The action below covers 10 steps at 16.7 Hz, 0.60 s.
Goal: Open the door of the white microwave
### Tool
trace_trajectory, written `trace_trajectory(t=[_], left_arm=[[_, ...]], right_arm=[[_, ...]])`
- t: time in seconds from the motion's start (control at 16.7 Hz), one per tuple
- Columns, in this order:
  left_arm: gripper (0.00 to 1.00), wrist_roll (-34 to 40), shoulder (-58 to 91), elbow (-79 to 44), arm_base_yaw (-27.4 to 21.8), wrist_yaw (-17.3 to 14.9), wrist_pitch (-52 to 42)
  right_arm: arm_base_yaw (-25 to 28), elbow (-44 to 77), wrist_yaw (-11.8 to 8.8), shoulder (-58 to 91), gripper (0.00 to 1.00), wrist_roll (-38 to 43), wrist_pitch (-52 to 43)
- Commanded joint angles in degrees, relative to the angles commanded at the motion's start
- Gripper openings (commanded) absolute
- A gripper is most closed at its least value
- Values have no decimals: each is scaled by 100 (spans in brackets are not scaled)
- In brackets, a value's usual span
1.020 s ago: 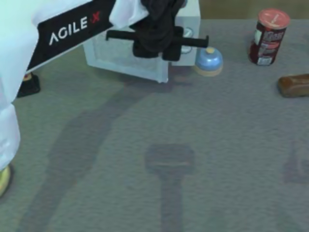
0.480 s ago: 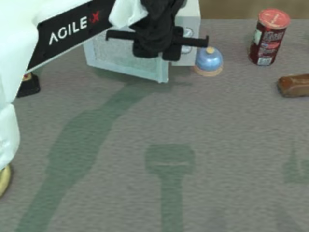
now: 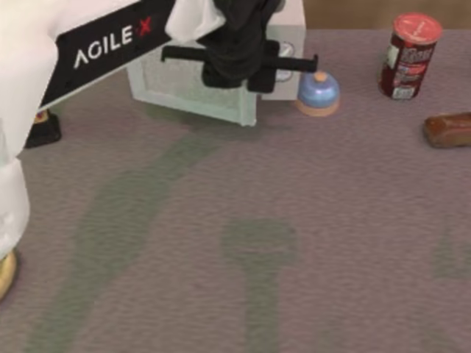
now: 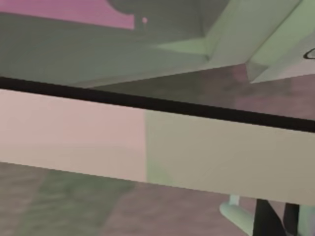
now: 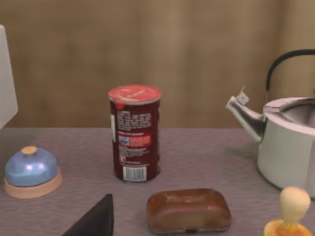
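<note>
At the far left end of the grey table (image 3: 294, 220), the AgileX pair's left arm (image 3: 88, 51) reaches over the white microwave (image 3: 291, 29), the largest thing in view, its black "AGILE X" band readable along the forearm. The door (image 3: 184, 88), a white panel with a speckled grey window, stands swung partly out from the front, its free edge angled toward the middle of the table while the knob strip sits behind it. The left gripper (image 3: 239, 62) hangs right over the door's upper edge; whether its fingers are parted or clamped on the panel cannot be told from above, and the left wrist view shows only a pale slab with a dark line close to the lens. By this look the opening is underway but not finished, and the next move likely calls for carrying the free edge farther round its hinge along an arc rather than a straight pull. Just right of the microwave sits a blue bell (image 3: 319, 92) on a tan base, near the door's swing path. Farther right stand a red can (image 3: 410, 55) with a white label whose print is too fine to read, and a brown bar (image 3: 449, 129). A kettle (image 5: 288, 142) shows in the right wrist view. The right arm stays out of the overhead shot, parked.
</note>
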State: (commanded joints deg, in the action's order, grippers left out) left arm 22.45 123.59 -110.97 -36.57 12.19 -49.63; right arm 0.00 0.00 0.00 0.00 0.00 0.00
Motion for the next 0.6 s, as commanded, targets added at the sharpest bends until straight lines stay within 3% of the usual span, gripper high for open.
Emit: trace_trajectory(t=[0.6], left_arm=[[0,-620,-571,857,127,-284,420]], right_arm=[[0,0,0,0,100,0,0]])
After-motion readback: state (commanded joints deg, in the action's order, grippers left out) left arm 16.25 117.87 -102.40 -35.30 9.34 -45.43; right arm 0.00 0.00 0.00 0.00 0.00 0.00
